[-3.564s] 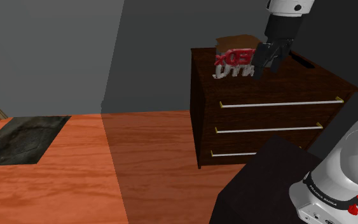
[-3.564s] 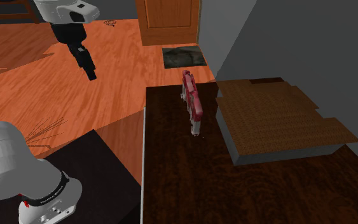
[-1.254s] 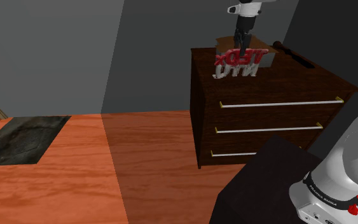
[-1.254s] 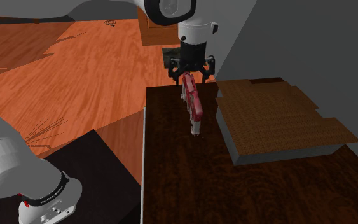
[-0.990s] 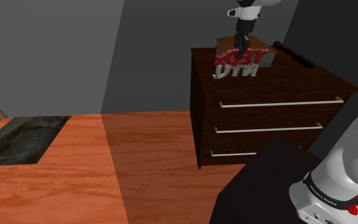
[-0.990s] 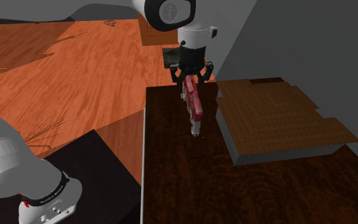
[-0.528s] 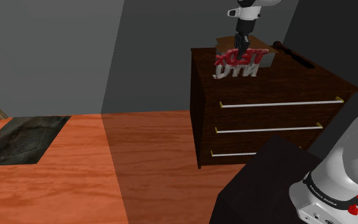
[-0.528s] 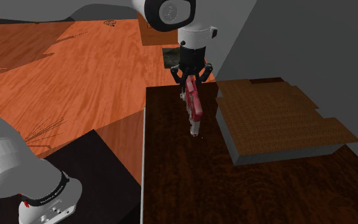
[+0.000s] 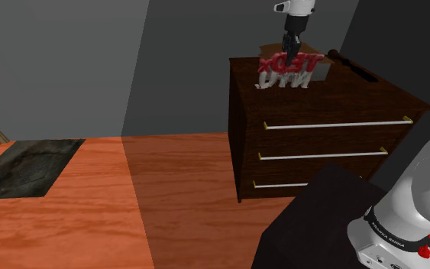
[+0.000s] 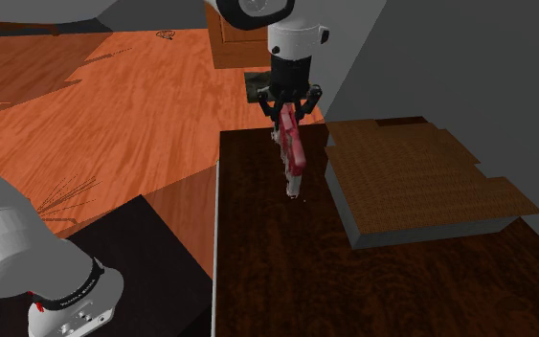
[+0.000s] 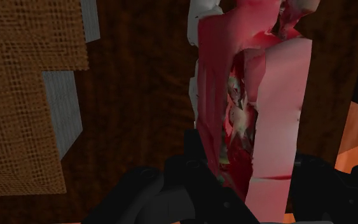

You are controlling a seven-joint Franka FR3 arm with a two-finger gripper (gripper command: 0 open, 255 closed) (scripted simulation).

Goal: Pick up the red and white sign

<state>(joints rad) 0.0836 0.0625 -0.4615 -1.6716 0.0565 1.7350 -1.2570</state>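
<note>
Gripper, pointing down, pinches the upper edge of the red and white sign between its fingers. The sign stands on edge over the dark three-drawer dresser, near the top's far end. Whether it touches the top cannot be told. Just beside it, on the second exterior view's right, lies a flat brown woven-textured box with grey sides.

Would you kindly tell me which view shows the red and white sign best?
The shoulder view: the sign faces it, its letters spread across. The second exterior view catches it edge-on, a thin slab; the wrist view looks along its red edge.
</note>
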